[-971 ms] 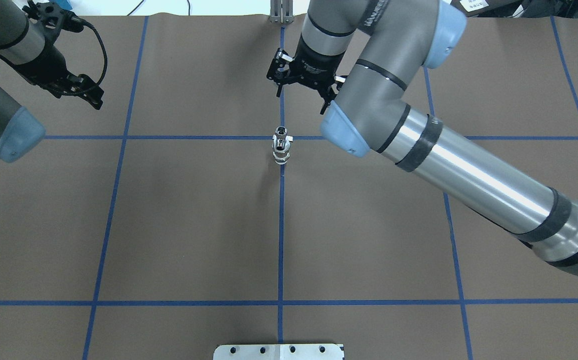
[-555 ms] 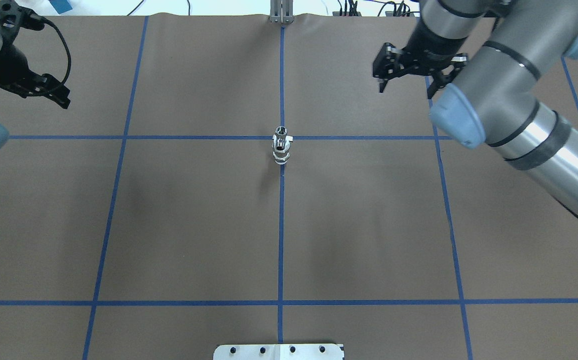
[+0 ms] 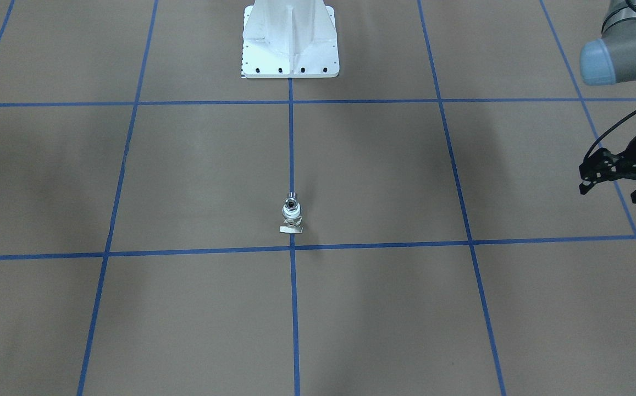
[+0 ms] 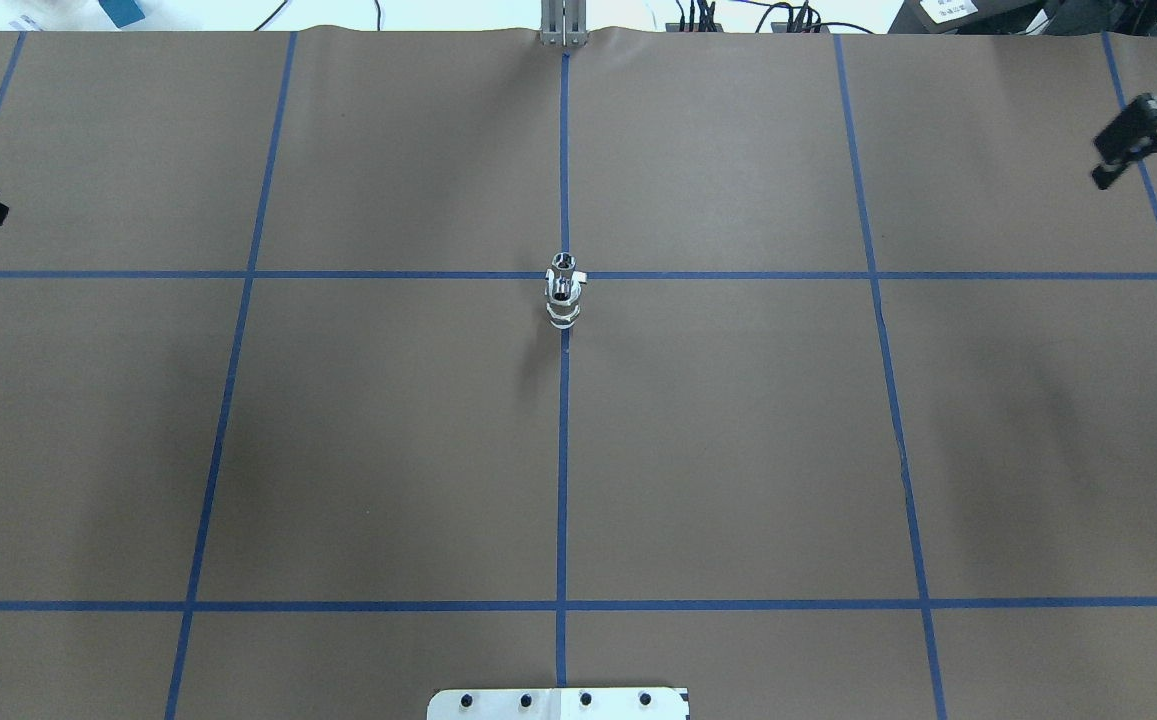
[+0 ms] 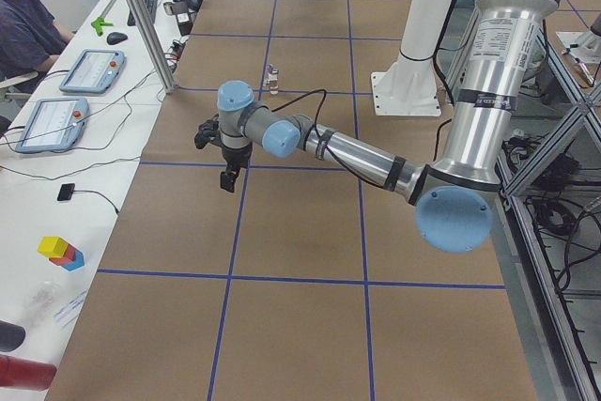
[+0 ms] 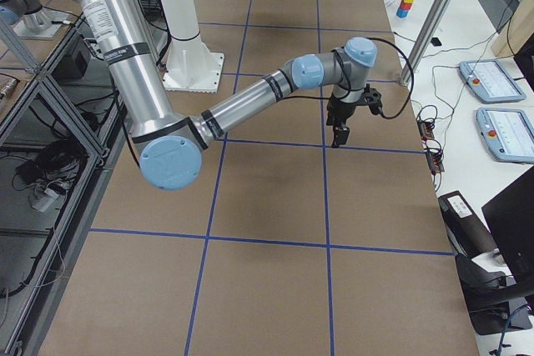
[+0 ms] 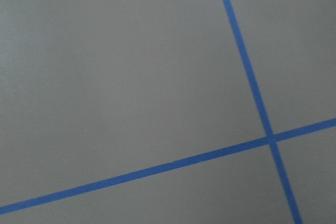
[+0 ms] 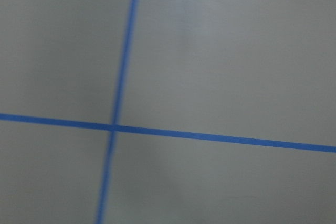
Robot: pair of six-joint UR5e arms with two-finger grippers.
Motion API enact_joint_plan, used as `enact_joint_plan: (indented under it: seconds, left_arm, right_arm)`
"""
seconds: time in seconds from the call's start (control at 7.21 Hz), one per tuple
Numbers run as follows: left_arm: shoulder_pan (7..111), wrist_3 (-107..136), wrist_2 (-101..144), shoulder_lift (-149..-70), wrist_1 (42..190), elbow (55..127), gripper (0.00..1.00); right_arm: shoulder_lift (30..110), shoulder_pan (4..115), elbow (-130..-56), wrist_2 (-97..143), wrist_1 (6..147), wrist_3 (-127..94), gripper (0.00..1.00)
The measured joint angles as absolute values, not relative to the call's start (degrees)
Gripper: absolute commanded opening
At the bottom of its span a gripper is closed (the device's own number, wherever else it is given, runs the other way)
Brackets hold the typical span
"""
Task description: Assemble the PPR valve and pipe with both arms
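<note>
A small shiny metal valve (image 4: 563, 290) stands upright by itself at the crossing of two blue tape lines, also visible from the front (image 3: 291, 213). I cannot make out a separate pipe. My left gripper (image 3: 612, 190) hangs open and empty far out at the table's left end (image 5: 225, 161); in the overhead view only a black bit of it shows at the left edge. My right gripper (image 4: 1138, 135) is at the far right edge, open and empty, also seen from the side (image 6: 346, 122). Both wrist views show only brown mat and blue tape.
The white bolted pedestal (image 3: 290, 49) stands at the robot's side of the table. An aluminium post (image 4: 563, 25) rises at the far edge. Beside the table a person (image 5: 23, 25) sits at a desk with tablets (image 5: 89, 68).
Both arms have swung outward. The right gripper went from just behind the valve to the far right edge, the left one to the far left edge. The valve stayed put.
</note>
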State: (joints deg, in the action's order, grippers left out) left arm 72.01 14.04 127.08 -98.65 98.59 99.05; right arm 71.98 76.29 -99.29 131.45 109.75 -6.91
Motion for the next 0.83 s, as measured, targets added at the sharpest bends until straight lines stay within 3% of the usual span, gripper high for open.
enact_joint_plan:
  seconds: [0.28,0.83]
  left_arm:
    - [76.38,8.24,128.39,-94.52,99.2,98.88,1.0]
    - [81.53,5.33,128.49,-89.47,100.13,96.92,1.0]
  right_arm:
    - [75.41,82.83,-94.82,133.26,106.94,-0.08,1.0]
    - [80.79,85.41,-87.52,131.71,92.78,-0.17,1.0]
